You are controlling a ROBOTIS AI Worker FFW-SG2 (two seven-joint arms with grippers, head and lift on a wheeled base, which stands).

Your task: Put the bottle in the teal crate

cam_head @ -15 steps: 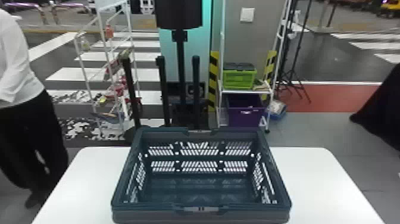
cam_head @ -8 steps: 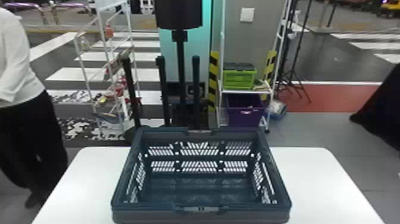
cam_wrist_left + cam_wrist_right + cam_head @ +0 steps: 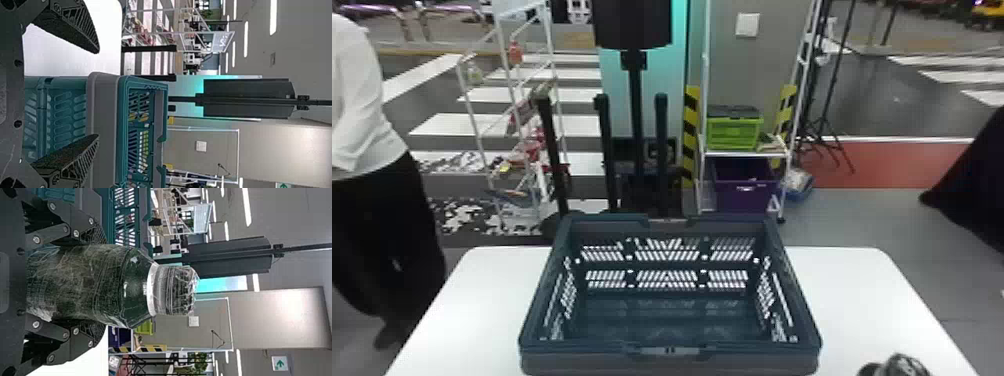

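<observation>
Bottle (image 3: 129, 286) — upright — snug within the right gripper (image 3: 101, 284)

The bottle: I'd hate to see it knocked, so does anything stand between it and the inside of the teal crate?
Only the right side of the teal crate itself, which the bottle would probably have to pass over. Nothing else visible stands between them.

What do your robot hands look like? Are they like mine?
Not much like yours! My left gripper is dark, with two black fingers shaped like wedges that narrow to a tip. Their sides have little slanted ribs with gaps between, and the gripping faces look rough. My right gripper is black too, with chunky links joined by round, silvery screws.
</observation>
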